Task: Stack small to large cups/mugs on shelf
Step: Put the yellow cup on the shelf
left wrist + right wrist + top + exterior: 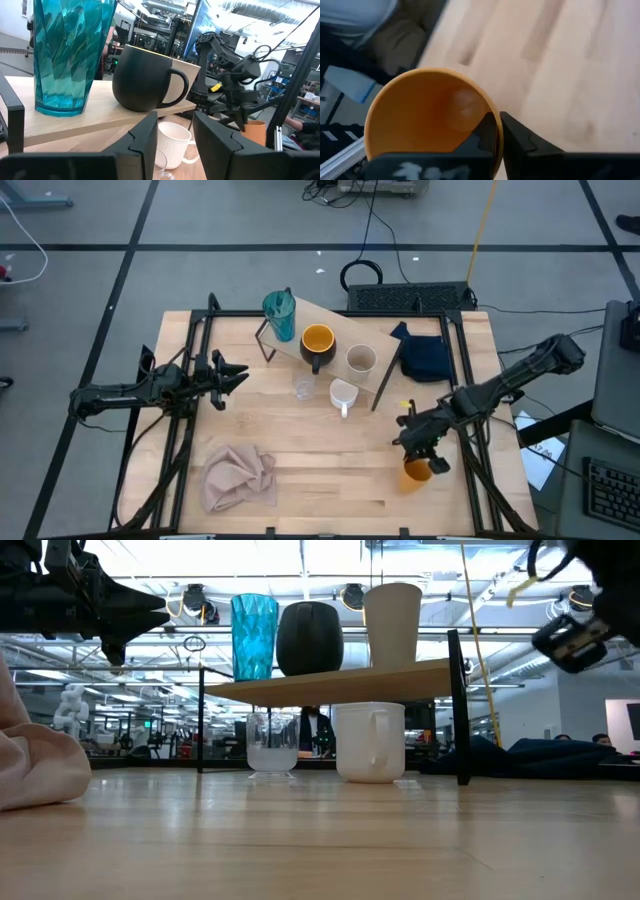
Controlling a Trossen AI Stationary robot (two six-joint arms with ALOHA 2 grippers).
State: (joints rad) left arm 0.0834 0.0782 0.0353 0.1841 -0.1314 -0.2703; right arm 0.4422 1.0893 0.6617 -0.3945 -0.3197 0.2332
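On the shelf (335, 330) at the back stand a teal tumbler (279, 315), a black mug with an orange inside (317, 345) and a beige cup (361, 360). In front of it, a clear glass (304, 388) and a white handled mug (343, 394) rest on their bases on the table. My right gripper (420, 458) is shut on an orange cup (416, 472) near the table's right edge. My left gripper (235, 375) hovers open at the left, level, pointing at the shelf, with nothing between its fingers. My right gripper pinches the orange cup's wall at its rim (492, 117), one finger (485, 135) inside the cup and one (520, 142) outside. The fingers slant down from the table's right side. Whether the cup's base rests on the table, I cannot tell.
A pink cloth (238, 477) lies crumpled at the near left. A navy cloth (424, 358) lies at the far right beside the shelf's black wire leg (388, 375). Bare wood lies between the white mug and the near edge.
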